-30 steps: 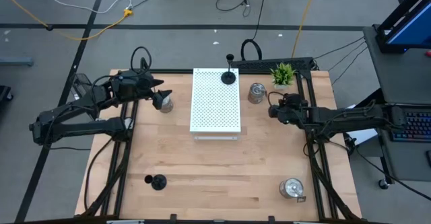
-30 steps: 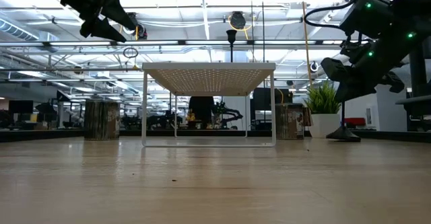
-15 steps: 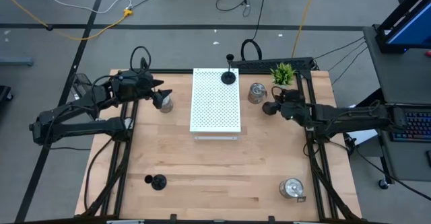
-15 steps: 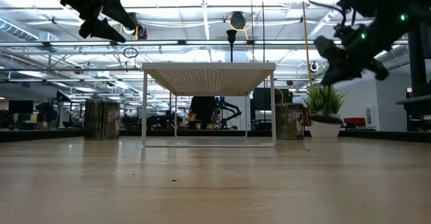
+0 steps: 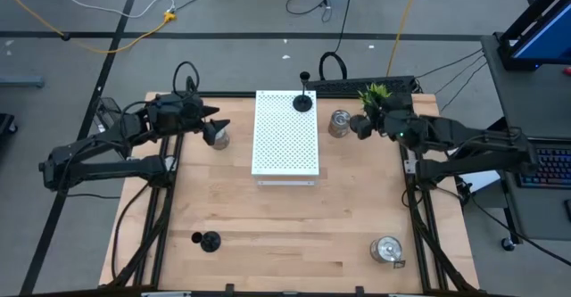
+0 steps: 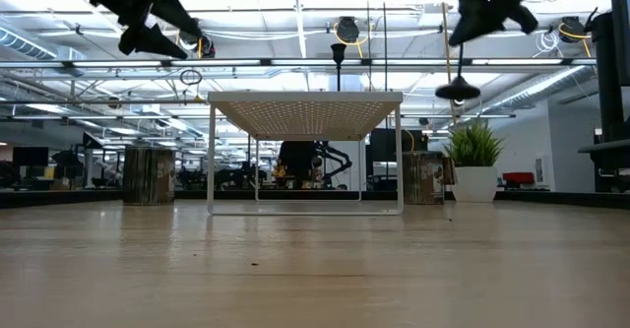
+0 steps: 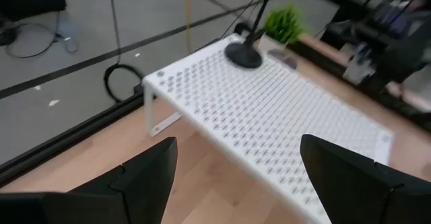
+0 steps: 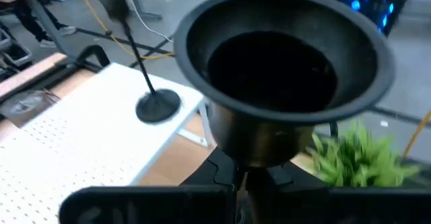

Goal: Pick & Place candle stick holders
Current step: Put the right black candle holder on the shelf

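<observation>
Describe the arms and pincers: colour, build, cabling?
Both arms are dark, near black, built of slim jointed segments. The left pincer has two broad, flat, matte black fingers. The right pincer is equally dark and compact. Black cables trail off the table behind the right arm. No markings are legible.

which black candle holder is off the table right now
The black holder in the right gripper, lifted near the plant. Another black one stands on the white board, a third on the table's front left.
</observation>
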{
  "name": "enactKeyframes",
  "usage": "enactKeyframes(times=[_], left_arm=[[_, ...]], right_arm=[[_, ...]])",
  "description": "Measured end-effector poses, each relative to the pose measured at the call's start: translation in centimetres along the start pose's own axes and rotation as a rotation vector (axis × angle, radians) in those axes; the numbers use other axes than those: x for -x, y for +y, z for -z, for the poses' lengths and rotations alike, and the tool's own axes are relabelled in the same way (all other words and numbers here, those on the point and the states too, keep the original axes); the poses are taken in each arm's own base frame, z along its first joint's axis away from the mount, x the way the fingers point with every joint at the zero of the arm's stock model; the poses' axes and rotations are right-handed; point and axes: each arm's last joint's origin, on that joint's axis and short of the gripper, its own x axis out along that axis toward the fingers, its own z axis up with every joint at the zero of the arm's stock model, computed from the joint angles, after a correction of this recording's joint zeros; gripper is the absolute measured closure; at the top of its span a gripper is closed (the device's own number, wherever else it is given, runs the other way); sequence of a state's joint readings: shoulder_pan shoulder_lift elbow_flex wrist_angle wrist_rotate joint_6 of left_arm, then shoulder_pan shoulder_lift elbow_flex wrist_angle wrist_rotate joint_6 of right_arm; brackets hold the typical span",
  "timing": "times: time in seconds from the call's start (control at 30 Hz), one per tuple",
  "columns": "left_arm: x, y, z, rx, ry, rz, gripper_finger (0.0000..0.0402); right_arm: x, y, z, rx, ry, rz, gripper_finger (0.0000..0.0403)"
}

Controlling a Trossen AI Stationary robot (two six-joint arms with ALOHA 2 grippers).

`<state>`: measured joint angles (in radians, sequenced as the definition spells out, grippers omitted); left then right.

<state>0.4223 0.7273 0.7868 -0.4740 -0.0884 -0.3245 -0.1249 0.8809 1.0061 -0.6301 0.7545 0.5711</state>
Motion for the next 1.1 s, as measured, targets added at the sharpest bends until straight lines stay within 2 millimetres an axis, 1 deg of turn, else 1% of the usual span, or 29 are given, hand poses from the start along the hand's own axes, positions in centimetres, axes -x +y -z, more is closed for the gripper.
enactKeyframes(times=[0.1, 0.23, 0.4, 0.5, 0.7, 0.87, 1.0, 1.1], left_arm=[[-0.3, -0.6, -0.5, -0.010, -0.048, 0.045, 0.0080], [-1.1, -1.3, -1.1, -0.042, -0.097, 0.087, 0.0080], [-2.4, -2.2, -1.4, -0.073, -0.133, 0.126, 0.0080], [-3.2, -2.7, -1.6, -0.082, -0.149, 0.146, 0.0080], [-4.2, -3.5, -1.6, -0.090, -0.146, 0.175, 0.0080], [-4.5, -4.6, -2.5, -0.121, -0.137, 0.197, 0.0080], [-4.8, -5.7, -3.9, -0.178, -0.121, 0.206, 0.0080], [-5.2, -6.7, -4.9, -0.222, -0.083, 0.207, 0.0080]], right_arm=[[0.2, 0.8, -1.6, 0.034, -0.020, -0.012, 0.0400], [-0.1, 2.3, -3.3, 0.090, -0.027, -0.056, 0.0400], [-1.0, 4.3, -4.5, 0.152, -0.008, -0.102, 0.0400], [-1.5, 5.5, -5.2, 0.182, 0.006, -0.155, 0.0400], [-2.1, 7.5, -6.6, 0.208, -0.025, -0.286, 0.0400], [-2.4, 8.6, -7.3, 0.214, -0.027, -0.355, 0.0400], [-2.9, 9.4, -7.2, 0.208, -0.020, -0.424, 0.0400], [-3.3, 9.9, -7.1, 0.209, -0.016, -0.440, 0.0400]])
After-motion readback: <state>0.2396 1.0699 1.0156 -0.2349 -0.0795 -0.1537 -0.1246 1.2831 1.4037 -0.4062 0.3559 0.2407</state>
